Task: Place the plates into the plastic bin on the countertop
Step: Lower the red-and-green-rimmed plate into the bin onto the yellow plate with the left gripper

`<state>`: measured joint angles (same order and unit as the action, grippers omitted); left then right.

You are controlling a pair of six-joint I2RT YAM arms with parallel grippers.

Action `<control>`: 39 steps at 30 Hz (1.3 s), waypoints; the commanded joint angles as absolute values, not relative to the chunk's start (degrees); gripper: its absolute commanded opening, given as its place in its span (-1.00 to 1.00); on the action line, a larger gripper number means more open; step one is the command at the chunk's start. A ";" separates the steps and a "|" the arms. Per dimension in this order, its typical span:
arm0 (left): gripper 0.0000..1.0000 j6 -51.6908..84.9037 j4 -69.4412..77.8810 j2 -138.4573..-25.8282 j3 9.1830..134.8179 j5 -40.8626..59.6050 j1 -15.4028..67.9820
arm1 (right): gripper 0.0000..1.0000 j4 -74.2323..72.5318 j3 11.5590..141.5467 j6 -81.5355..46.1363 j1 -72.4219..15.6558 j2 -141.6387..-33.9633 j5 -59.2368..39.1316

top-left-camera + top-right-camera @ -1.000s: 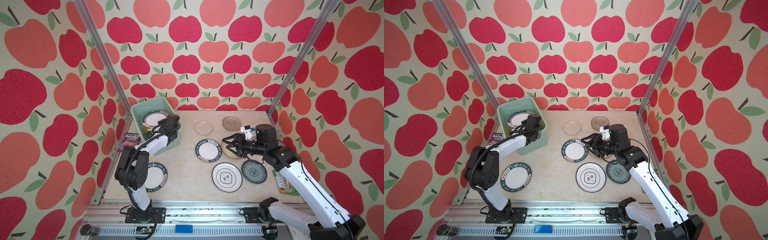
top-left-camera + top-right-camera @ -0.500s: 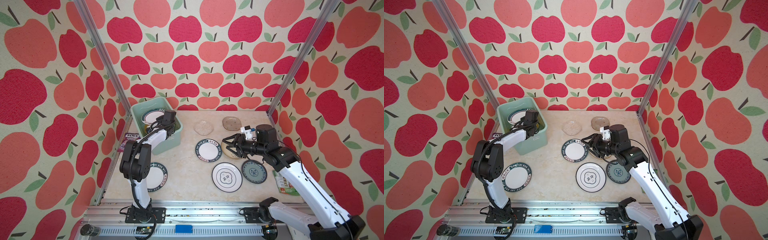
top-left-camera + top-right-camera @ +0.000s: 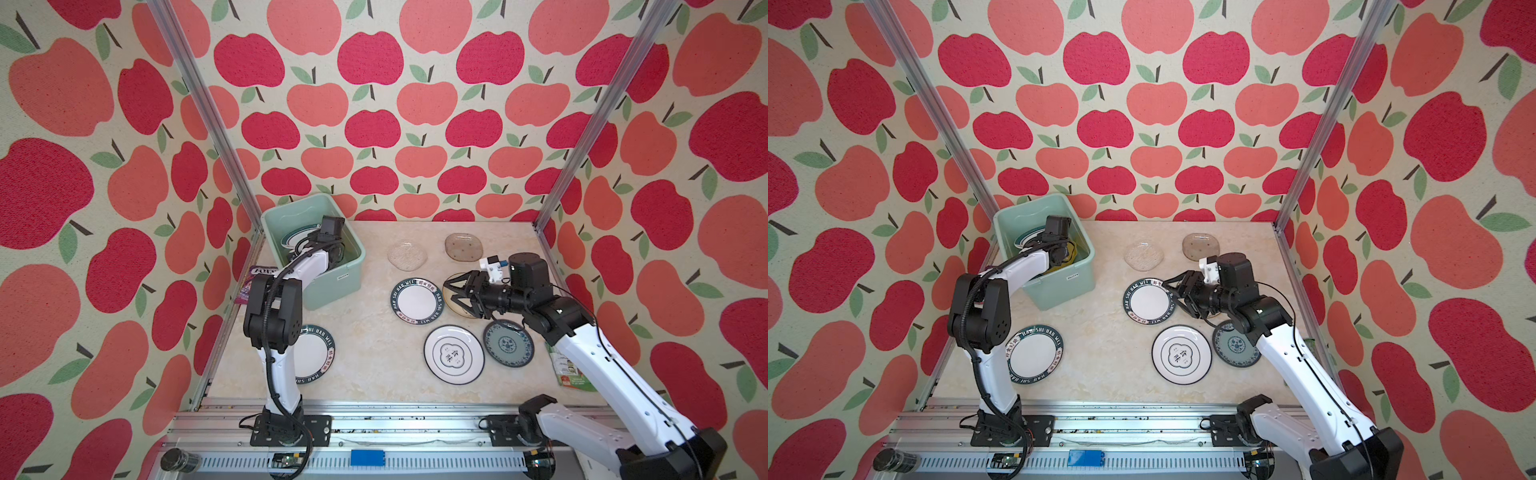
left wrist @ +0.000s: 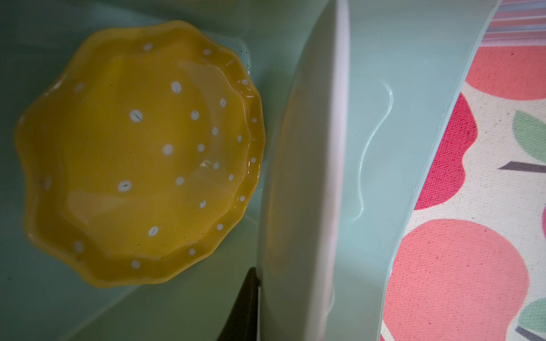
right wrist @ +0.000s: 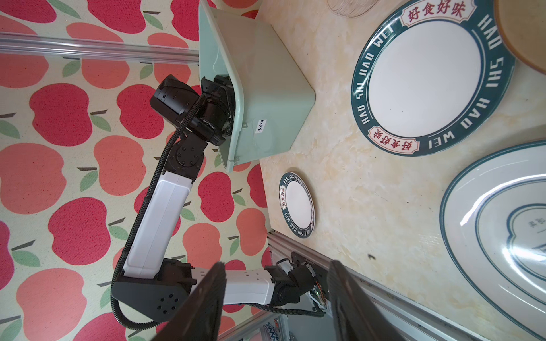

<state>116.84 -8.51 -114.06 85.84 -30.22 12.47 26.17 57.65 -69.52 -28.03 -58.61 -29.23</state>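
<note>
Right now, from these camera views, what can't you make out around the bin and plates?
The left gripper's fingers: only one dark tip shows, at the left wrist view's edge beside the upright white plate; open or shut is unclear.
Cream plate: cut off by the right wrist view's edge, and under the right gripper in both top views.
Green packet: partly under the right arm in a top view; print too small.

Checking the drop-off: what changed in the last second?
Left gripper moved farther back into the plastic bin, elbow following. Whether it released a plate can't be seen. Unchanged: right gripper, fingers open over the cream plate; plates on the countertop.
</note>
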 commanded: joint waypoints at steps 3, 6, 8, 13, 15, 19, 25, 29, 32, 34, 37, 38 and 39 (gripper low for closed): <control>-0.54 115.14 -15.96 -115.47 88.57 -30.46 12.13 | 0.17 23.51 56.92 -71.27 -27.73 -56.22 -28.18; -0.50 115.24 -19.78 -115.63 89.78 -29.71 11.87 | 0.16 22.71 56.44 -72.40 -27.76 -55.57 -27.97; -0.48 115.09 -22.33 -115.99 90.81 -29.54 11.87 | 0.16 22.02 56.34 -72.83 -27.76 -55.48 -27.86; -0.44 115.55 -22.82 -116.84 90.70 -28.31 11.79 | 0.15 21.28 56.20 -73.23 -27.74 -55.33 -27.69; -0.40 115.65 -23.23 -117.11 90.75 -27.96 11.82 | 0.15 21.14 56.05 -73.46 -27.69 -55.03 -27.56; -0.32 116.84 -25.92 -117.59 91.35 -27.19 11.60 | 0.15 21.05 55.90 -73.77 -27.65 -54.67 -27.34; -0.16 117.23 -28.13 -118.43 92.20 -25.87 11.18 | 0.14 20.66 55.59 -74.02 -27.46 -54.93 -27.33; -0.11 117.51 -28.17 -119.22 92.20 -24.92 10.81 | 0.14 20.35 55.61 -74.21 -27.27 -55.14 -27.38; -0.02 117.33 -28.09 -119.62 92.13 -24.40 10.59 | 0.14 20.22 55.46 -74.25 -27.11 -55.13 -27.38; 0.06 117.02 -27.69 -119.86 92.04 -23.94 10.44 | 0.14 20.23 55.40 -74.26 -27.03 -55.13 -27.34; 0.14 116.53 -27.56 -120.21 92.20 -22.92 10.24 | 0.13 20.22 55.37 -74.34 -26.98 -55.13 -27.41; 0.21 116.46 -27.84 -120.23 92.32 -22.46 10.13 | 0.13 20.26 55.37 -74.32 -26.98 -55.11 -27.38; 0.27 116.39 -28.03 -120.31 92.37 -22.23 10.04 | 0.13 20.24 55.38 -74.33 -26.96 -55.11 -27.33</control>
